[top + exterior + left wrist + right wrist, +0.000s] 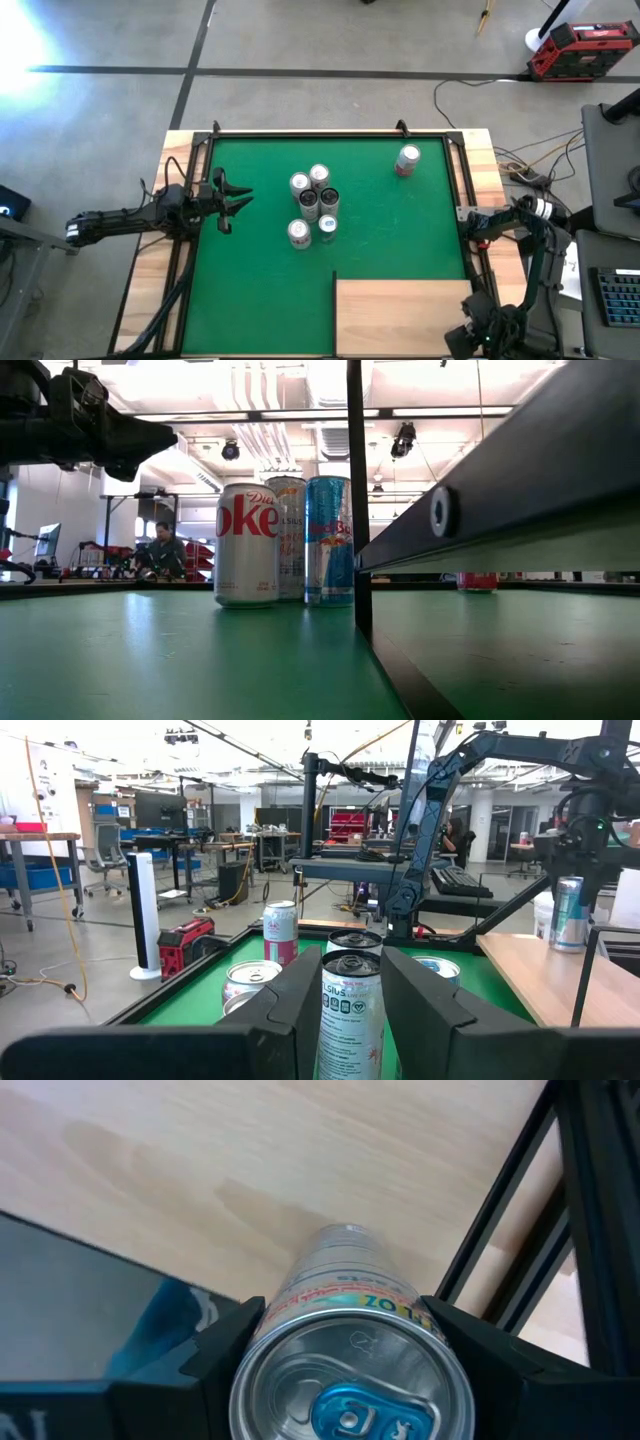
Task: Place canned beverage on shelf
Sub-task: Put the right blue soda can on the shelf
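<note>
Only the right tool apparently grips a can.

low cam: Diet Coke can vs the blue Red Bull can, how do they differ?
The Diet Coke can is wider; the Red Bull can is slim. The Diet Coke can is silver with red lettering; the Red Bull can is blue and silver. Both stand upright on the green mat.

Green mat (390,230) on wooden table (150,262): six-can cluster (314,205) at centre, lone can (407,159) at far right, plywood shelf (398,315) at near edge
</note>
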`<state>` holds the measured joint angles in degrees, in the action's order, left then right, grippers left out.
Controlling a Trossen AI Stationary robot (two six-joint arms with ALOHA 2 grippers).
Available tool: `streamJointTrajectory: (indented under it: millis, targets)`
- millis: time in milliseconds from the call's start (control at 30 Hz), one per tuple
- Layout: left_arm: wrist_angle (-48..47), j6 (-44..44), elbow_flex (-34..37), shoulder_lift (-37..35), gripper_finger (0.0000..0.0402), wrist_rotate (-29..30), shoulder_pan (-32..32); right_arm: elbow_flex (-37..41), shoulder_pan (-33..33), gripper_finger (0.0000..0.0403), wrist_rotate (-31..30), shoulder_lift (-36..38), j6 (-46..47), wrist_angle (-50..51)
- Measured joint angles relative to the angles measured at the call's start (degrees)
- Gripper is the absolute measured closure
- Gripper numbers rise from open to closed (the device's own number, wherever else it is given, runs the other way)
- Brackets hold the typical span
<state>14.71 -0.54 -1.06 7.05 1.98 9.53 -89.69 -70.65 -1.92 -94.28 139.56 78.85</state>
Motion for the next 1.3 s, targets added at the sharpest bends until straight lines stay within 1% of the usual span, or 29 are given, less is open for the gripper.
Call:
streamJointTrajectory:
  millis: [267, 433, 700, 967, 1300]
  targets:
    - [-0.01, -0.01, 0.0, -0.02, 0.0313, 0.0, -0.01, 0.02, 0.0, 0.0164, 0.84, 0.0, 2.03, 0.3]
    - [0.01, 0.0, 0.0, -0.01, 0.0313, -0.01, 0.0, 0.04, 0.01, 0.0148, 0.88, 0.0, 2.6, 0.3]
    - [-0.01, 0.0, 0.0, -0.01, 0.0313, 0.0, 0.0, 0.07, 0.02, 0.0134, 0.9, 0.03, 3.32, 0.32]
    - [-0.01, -0.01, 0.0, -0.02, 0.0313, 0.0, -0.01, -0.98, 0.0, 0.0109, 1.56, 0.37, 4.43, 0.76]
    - [-0.01, 0.01, 0.0, 0.0, 0.0313, 0.0, -0.01, -0.98, 0.04, 0.0108, 1.89, 2.0, 5.19, 3.94]
